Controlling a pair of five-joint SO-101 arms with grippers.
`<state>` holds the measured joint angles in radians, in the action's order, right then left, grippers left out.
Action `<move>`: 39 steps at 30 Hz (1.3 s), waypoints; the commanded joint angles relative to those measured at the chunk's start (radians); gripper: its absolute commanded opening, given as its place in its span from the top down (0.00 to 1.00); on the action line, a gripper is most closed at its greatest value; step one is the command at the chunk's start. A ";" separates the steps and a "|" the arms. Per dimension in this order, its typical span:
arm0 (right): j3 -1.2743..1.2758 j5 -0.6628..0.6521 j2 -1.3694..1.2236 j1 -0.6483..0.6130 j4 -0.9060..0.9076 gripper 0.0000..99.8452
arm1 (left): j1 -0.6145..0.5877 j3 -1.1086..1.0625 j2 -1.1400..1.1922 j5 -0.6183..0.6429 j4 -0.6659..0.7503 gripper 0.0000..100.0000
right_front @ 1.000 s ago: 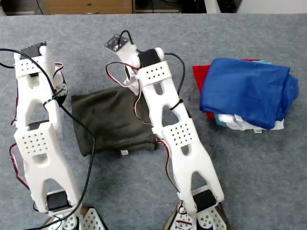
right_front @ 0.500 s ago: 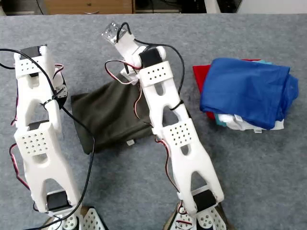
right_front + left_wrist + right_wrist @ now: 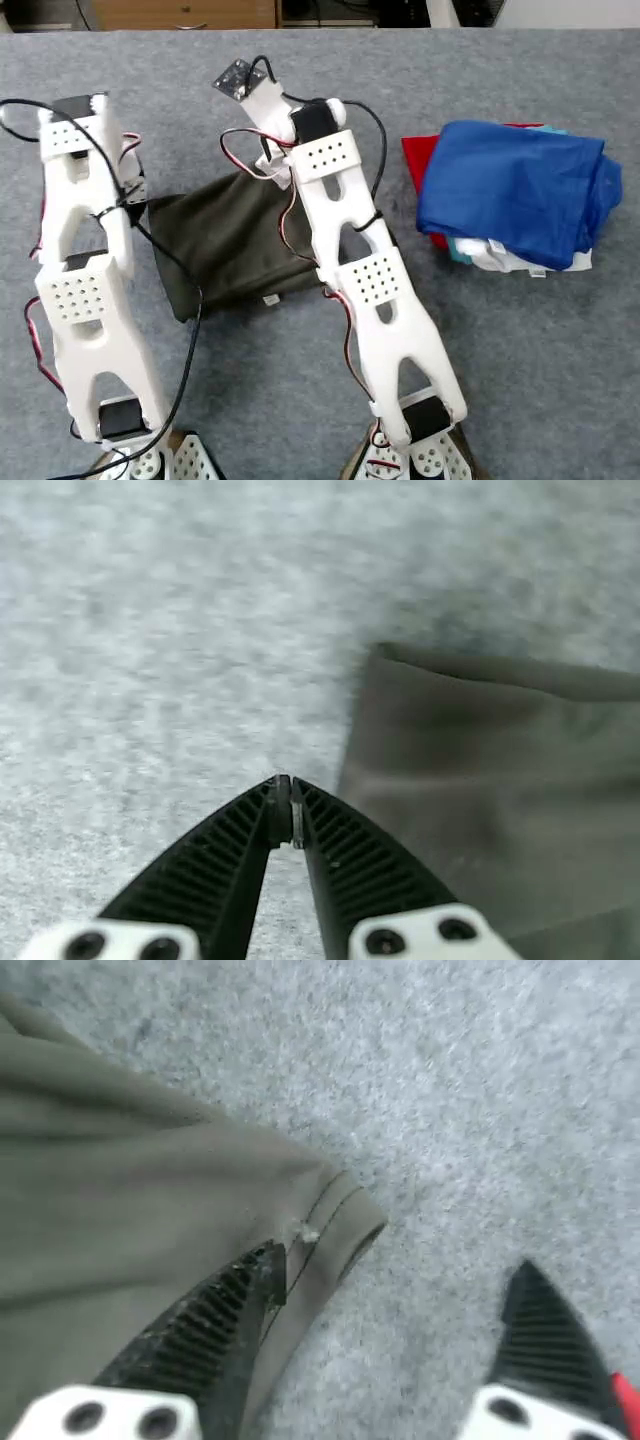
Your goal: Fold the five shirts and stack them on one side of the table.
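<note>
A grey worktop (image 3: 520,380) carries everything. Two white arms stretch up from the bottom edge of the overhead frame: the left arm (image 3: 85,300) at far left, the right arm (image 3: 370,280) at centre. At right sits a stack of folded shirts (image 3: 510,190), blue on top over red, teal and white. A folded olive shirt (image 3: 225,250) lies left of centre, between the arms. The right tool (image 3: 397,1263) is spread open, one finger over the olive shirt's hemmed corner. The left tool (image 3: 283,815) is closed on nothing, just beside that shirt's edge.
</note>
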<state>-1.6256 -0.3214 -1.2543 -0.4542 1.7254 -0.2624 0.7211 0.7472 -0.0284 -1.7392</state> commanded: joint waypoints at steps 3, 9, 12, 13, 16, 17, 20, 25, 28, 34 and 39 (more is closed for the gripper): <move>-0.042 -0.005 0.124 0.041 0.061 0.86 | 0.078 0.038 -0.012 0.034 -0.005 0.98; -0.028 0.015 0.239 0.113 0.063 0.95 | 0.086 0.029 -0.007 0.058 0.064 0.98; -0.028 0.015 0.285 0.124 0.064 0.95 | 0.078 0.037 0.035 0.058 0.107 0.98; -0.027 0.017 0.303 0.120 0.064 0.96 | 0.069 0.040 0.053 0.058 0.120 0.98; 0.025 0.017 0.377 0.107 0.064 1.00 | 0.044 0.040 0.105 0.058 0.141 0.98; 0.067 0.017 0.409 0.102 0.064 1.00 | 0.035 0.040 0.124 0.058 0.141 0.98; 0.236 0.017 0.521 0.084 0.064 1.00 | 0.009 0.040 0.153 0.083 0.140 0.98; 0.512 0.061 0.705 0.076 0.061 1.00 | 0.002 0.040 0.153 0.084 0.138 0.98; 0.650 0.063 0.789 0.077 0.058 1.00 | 0.005 0.054 0.153 0.084 0.126 0.98; 0.831 0.055 0.877 0.081 0.055 1.00 | 0.005 0.167 0.157 0.080 0.041 0.98; 0.917 0.055 0.908 0.076 0.046 1.00 | 0.003 0.235 0.160 0.080 -0.006 0.98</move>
<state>-0.7403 -0.2708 -0.4120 -0.3621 1.7714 -0.2470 0.8991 0.9114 0.0483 -1.7192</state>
